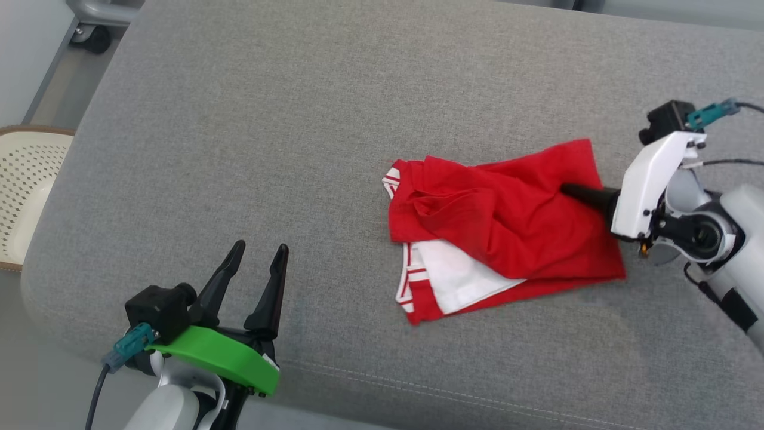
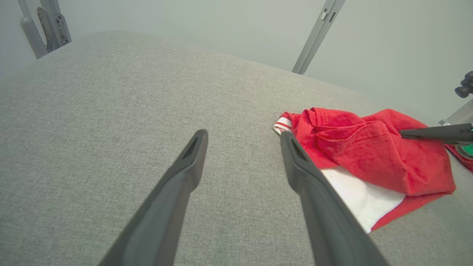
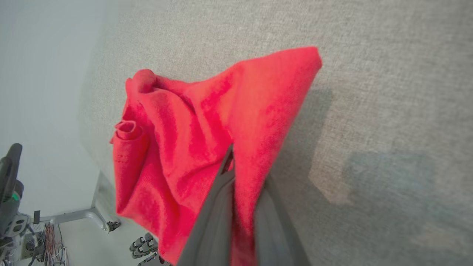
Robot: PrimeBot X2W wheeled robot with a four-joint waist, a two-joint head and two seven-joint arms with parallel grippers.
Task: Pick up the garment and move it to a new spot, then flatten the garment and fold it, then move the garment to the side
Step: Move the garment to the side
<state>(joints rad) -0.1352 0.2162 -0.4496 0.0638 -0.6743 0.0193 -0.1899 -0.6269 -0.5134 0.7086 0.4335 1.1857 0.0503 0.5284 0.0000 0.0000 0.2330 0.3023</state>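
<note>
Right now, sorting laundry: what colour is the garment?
Red garment with white, red-striped part; best in head view.

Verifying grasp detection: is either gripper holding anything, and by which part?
Right gripper: jaws shut on a fold of the red garment, toward its right edge in the head view. Left gripper: jaws open, nothing held.

The garment (image 1: 507, 221) lies on the cushion (image 1: 268, 149), right of centre
</note>
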